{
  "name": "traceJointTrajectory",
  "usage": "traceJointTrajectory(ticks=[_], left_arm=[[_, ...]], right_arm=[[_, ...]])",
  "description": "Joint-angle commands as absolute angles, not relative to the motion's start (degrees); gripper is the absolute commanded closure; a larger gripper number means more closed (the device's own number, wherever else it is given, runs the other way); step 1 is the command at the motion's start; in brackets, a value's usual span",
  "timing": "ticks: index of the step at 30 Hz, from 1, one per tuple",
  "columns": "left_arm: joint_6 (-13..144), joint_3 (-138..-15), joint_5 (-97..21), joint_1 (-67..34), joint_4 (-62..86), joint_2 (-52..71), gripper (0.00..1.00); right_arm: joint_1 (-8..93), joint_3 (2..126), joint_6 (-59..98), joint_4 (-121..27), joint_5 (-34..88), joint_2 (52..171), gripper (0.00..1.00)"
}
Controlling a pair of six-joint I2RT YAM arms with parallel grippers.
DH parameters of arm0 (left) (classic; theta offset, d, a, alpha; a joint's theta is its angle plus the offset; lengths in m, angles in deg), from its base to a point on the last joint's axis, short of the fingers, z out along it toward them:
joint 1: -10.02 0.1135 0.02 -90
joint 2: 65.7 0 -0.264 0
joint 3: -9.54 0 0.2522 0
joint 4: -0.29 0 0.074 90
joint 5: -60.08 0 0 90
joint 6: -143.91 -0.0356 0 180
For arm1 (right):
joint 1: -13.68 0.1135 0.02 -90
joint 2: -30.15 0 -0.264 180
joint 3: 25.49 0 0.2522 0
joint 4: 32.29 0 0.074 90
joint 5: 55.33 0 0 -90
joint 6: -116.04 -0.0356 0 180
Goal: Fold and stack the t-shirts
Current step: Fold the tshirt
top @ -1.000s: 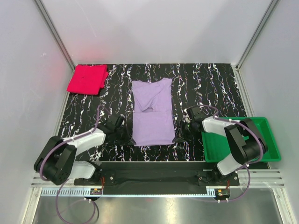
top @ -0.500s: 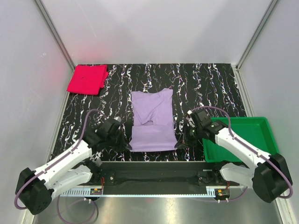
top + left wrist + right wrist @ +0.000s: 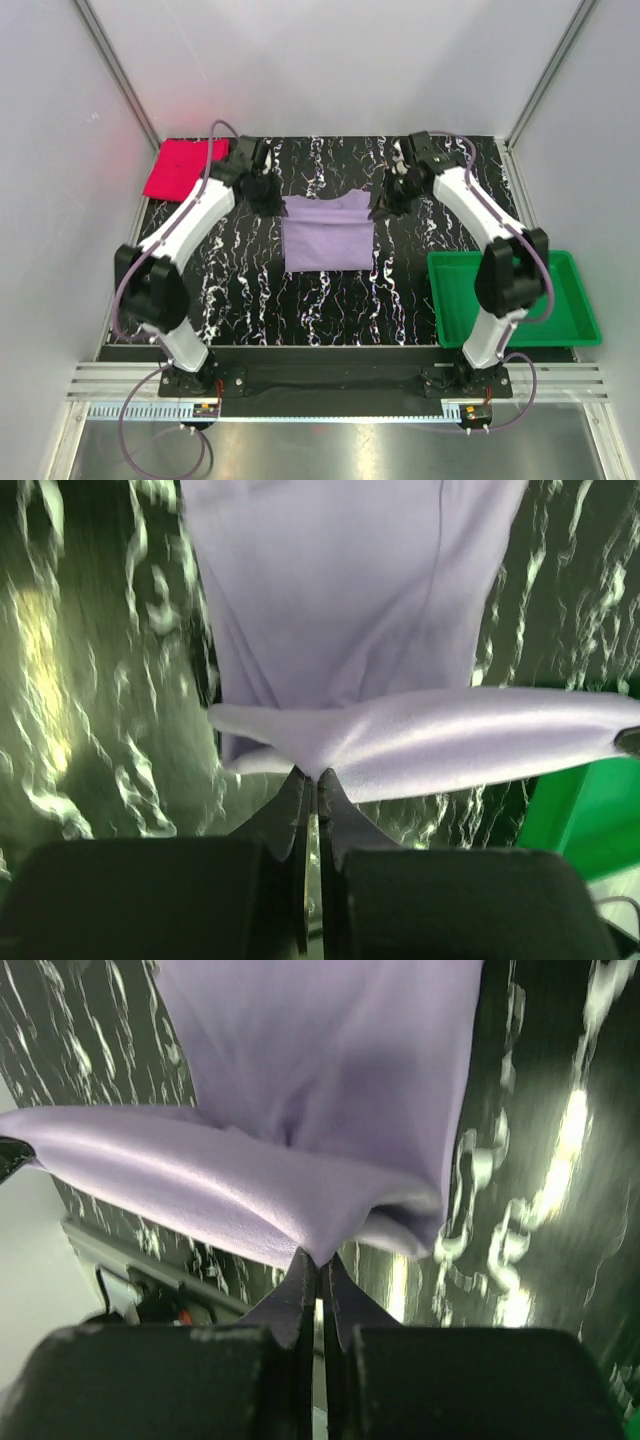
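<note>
Top external: soft lavender shirt [image 3: 328, 240], folded rectangle.
Left gripper [image 3: 311, 778]: pinched tight on its smooth edge.
Right gripper [image 3: 320, 1260]: clamped on opposite edge.

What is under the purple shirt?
The black marbled table shows around the purple shirt, so the shirt lies on it. The cloth hides the patch right beneath. The left end effector and right end effector pinch its far corners.

Left tool [image 3: 311, 780] pinching lavender shirt [image 3: 340, 630] edge; green tray [image 3: 575, 815] right.

Both arms [image 3: 195, 220] outstretched — jaws clamped
</note>
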State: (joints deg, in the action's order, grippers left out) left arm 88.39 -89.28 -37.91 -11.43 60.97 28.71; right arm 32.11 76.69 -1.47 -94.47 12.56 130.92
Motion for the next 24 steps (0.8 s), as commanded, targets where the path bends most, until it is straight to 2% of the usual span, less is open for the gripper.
traceJointTrajectory(ticks=[1, 4, 12, 17, 18, 20, 21, 22, 23, 24], left_arm=[[79.85, -101.76, -38.62, -8.53, 63.88, 36.67, 1.0], [79.05, -110.27, -40.37, -6.59, 63.72, 45.19, 1.0], [81.86, -115.75, -47.39, -2.11, 56.34, 58.04, 0.99], [80.37, -125.5, -47.15, -1.49, 52.38, 66.74, 0.97], [80.72, -126.47, -47.75, -1.06, 50.98, 67.79, 0.92], [82.29, -126.74, -47.06, -0.18, 46.94, 70.08, 0.88], [82.82, -127.09, -46.88, 0.26, 45.7, 70.78, 0.76], [83.35, -127.7, -46.01, 0.62, 44.47, 71.49, 0.75], [83.53, -128.23, -44.96, 1.49, 44.03, 72.45, 0.77], [83.71, -128.33, -44.25, 1.85, 43.41, 72.2, 0.76]], right_arm=[[30.21, 90.99, 5.38, -98.6, 12.35, 141.55, 1.0], [28.8, 99.96, 6.17, -99.31, 10.51, 149.82, 1.0], [25.9, 120.42, 7.85, -101.41, 6.29, 166.72, 1.0], [24.14, 125.37, 7.49, -98.08, 5.41, 173.14, 1.0], [23.96, 127.21, 7.67, -96.51, 5.49, 174.2, 1.0], [23.09, 128.45, 7.41, -92.66, 6.2, 176.83, 1.0], [22.56, 129.15, 5.75, -91.06, 6.02, 177.71, 0.82], [21.42, 129.33, 4.6, -89.22, 6.54, 179.2, 0.65], [20.89, 129.33, 3.64, -87.29, 6.11, 179.74, 0.55], [20.45, 131.51, 2.58, -85.61, 5.76, 180.44, 0.55]])
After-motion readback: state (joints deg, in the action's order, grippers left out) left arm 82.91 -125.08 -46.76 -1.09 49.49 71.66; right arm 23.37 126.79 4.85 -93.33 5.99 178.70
